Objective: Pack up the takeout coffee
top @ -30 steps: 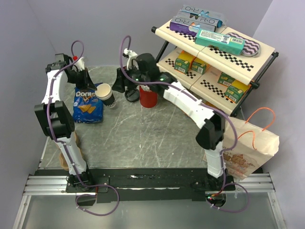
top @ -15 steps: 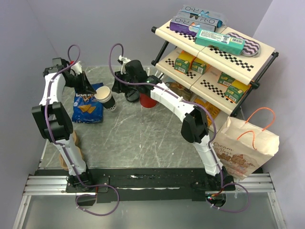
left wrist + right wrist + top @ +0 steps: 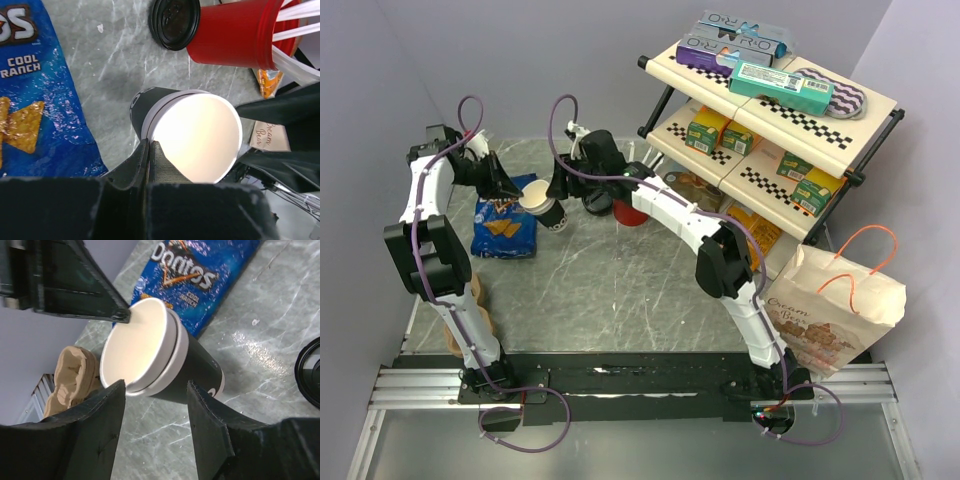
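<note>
The takeout coffee cup (image 3: 542, 204) has a cream inside and a dark sleeve, and it stands tilted and lidless at the back left of the table. My left gripper (image 3: 148, 145) is shut on its rim (image 3: 150, 125), one finger inside and one outside. The cup (image 3: 165, 357) lies just beyond the tips of my right gripper (image 3: 156, 385), which is open with its fingers either side and not touching it. The black lid (image 3: 175, 22) lies flat on the table next to the red cup; it also shows as a lid (image 3: 598, 200) from above.
A red cup with white straws (image 3: 631, 207) stands right of the lid. A blue Doritos bag (image 3: 503, 218) lies left of the coffee cup. A cardboard cup carrier (image 3: 75, 372) sits at the table's left edge. A paper bag (image 3: 835, 305) and a stocked shelf (image 3: 770, 100) are on the right.
My right arm has swung left from the lid and red cup to the coffee cup, its jaws narrowing. The left gripper has kept its hold, shifting slightly.
</note>
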